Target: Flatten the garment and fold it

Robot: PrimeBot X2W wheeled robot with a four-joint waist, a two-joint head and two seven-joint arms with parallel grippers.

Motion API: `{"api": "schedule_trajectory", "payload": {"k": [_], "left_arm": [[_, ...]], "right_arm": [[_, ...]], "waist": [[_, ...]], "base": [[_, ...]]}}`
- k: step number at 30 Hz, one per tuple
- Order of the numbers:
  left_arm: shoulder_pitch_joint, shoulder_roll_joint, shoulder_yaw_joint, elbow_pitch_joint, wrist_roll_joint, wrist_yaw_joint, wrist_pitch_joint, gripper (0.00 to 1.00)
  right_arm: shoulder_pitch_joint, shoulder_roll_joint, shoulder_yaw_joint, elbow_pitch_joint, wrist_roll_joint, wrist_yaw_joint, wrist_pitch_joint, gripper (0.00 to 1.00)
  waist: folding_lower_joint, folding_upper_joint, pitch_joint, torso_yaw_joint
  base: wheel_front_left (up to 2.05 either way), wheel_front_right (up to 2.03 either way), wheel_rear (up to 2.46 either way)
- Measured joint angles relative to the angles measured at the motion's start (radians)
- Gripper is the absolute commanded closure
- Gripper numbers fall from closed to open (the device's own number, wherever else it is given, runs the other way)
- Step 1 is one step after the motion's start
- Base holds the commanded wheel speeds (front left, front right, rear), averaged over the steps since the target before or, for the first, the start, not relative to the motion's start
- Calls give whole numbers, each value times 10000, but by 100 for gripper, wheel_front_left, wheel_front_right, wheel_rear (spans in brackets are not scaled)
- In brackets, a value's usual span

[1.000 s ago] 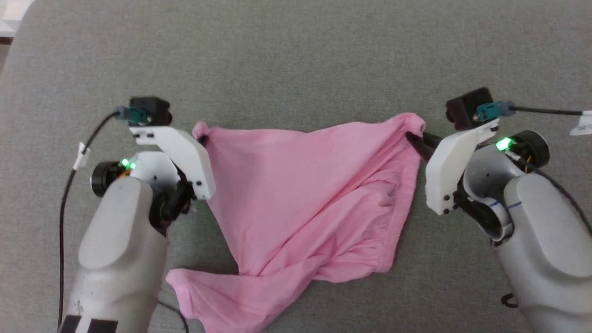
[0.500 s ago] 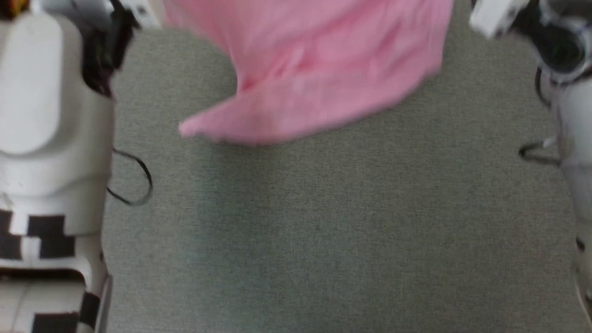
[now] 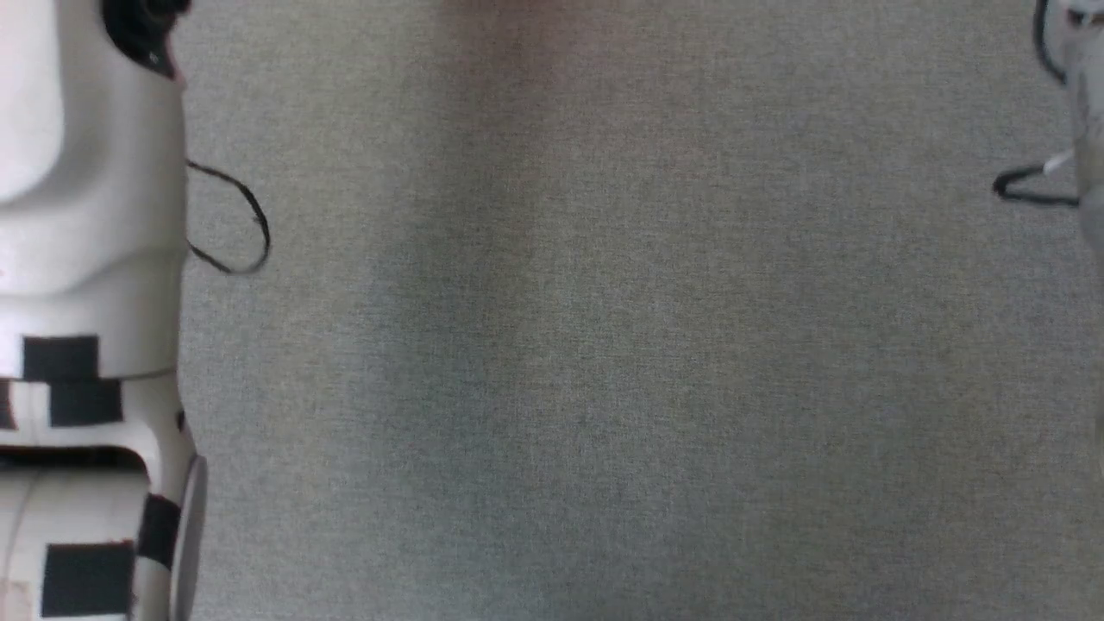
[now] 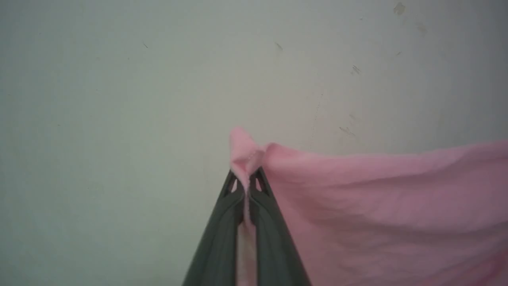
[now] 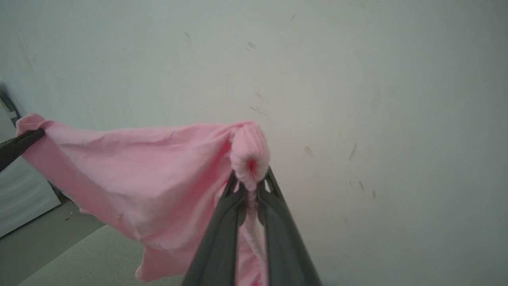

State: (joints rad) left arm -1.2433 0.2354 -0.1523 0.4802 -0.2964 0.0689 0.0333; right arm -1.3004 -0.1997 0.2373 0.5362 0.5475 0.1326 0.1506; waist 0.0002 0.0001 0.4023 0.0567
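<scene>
The light pink garment [image 4: 377, 198] hangs in the air, stretched between my two grippers in front of a pale wall. In the left wrist view my left gripper [image 4: 247, 186] is shut on one bunched corner of it. My right gripper [image 5: 251, 188] is shut on the other gathered corner, and the cloth [image 5: 151, 171] sags to the left toward the left gripper's dark fingers [image 5: 16, 146]. The head view has my left forearm [image 3: 86, 172] and right forearm [image 3: 1087, 86] at its edges. The label is hidden.
The grey fabric surface [image 3: 604, 345] spreads below the arms, with a black cable loop [image 3: 241, 224] beside the left forearm. In the right wrist view the surface's corner [image 5: 79, 254] and a white panel [image 5: 20, 194] sit low on the left.
The head view has shifted toward the near part of the surface. The garment, which lay on the surface a second ago, is now held up in the air by both grippers.
</scene>
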Motion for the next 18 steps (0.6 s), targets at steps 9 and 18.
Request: {"api": "schedule_trajectory", "payload": {"k": [9,18], "left_arm": [[2889,-431,29,-694,-796,-349,-679,100],[8175,-616,194,-2738,-1795,-40,119,100]], "right_arm": [[3241,-1093,1034,-1129,1657,-2,-493,100],[7880,-1893,1503,-2955,3248,-10,-688,100]], "waist": [[-3,0,-522,27],[-5,0,-1694,61]], "base": [[0,0,0],[0,0,0]]}}
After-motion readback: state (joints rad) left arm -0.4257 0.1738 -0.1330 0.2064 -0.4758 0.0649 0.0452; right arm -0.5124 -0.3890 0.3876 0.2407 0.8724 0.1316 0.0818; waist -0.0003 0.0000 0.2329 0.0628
